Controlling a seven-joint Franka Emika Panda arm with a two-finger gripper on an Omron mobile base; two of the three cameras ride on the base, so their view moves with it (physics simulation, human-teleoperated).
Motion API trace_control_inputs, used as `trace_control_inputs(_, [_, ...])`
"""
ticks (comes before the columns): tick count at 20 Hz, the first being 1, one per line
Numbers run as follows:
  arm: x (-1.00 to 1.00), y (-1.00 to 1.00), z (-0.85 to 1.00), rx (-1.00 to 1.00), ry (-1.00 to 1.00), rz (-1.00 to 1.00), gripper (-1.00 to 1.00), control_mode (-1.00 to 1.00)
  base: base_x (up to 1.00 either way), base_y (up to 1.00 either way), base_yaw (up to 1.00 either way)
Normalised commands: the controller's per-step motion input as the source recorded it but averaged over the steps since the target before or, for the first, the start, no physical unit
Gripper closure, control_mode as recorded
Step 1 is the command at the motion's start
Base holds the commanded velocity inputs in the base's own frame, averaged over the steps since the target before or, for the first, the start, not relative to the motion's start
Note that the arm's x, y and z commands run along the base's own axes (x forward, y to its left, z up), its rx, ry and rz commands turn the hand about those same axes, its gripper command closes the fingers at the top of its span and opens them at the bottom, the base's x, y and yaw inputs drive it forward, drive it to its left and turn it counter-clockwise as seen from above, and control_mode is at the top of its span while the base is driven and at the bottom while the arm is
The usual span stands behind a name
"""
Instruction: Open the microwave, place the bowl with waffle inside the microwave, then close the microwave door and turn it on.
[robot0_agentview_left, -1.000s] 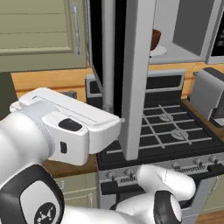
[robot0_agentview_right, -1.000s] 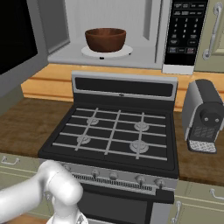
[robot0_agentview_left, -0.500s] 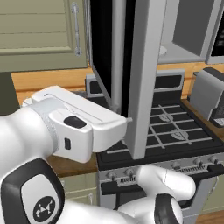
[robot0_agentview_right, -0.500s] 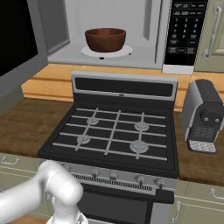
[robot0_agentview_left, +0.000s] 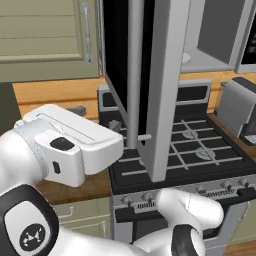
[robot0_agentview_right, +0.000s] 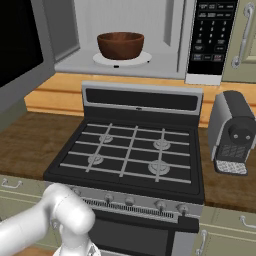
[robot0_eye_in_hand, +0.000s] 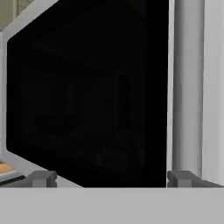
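You see the bowl with waffle (robot0_agentview_right: 120, 45) on the turntable inside the microwave (robot0_agentview_right: 125, 35), above the gas stove (robot0_agentview_right: 131, 155) set in the wooden table (robot0_agentview_right: 25, 145). The claw (robot0_eye_in_hand: 111, 179) is spread before the swung-out microwave door (robot0_eye_in_hand: 87, 100).

- kitchen
- gas stove (robot0_agentview_right: 131, 155), microwave (robot0_agentview_right: 150, 37) above it
- wood counter (robot0_agentview_right: 25, 150), beige cabinets (robot0_agentview_left: 45, 37)
- coffee maker (robot0_agentview_right: 233, 132) beside stove
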Motion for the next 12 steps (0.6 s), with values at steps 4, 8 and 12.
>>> trace_control_inputs(4, [0.68,0.0,-0.02,0.0,0.0,-0.01,-1.0,-1.0,0.0,0.0,0.0])
trace_control_inputs(8, [0.62,0.0,-0.01,0.0,0.0,-0.04,-1.0,-1.0,0.0,0.0,0.0])
trace_control_inputs(12, [0.27,-0.29,-0.02,0.0,0.0,-0.07,-1.0,-1.0,0.0,0.0,0.0])
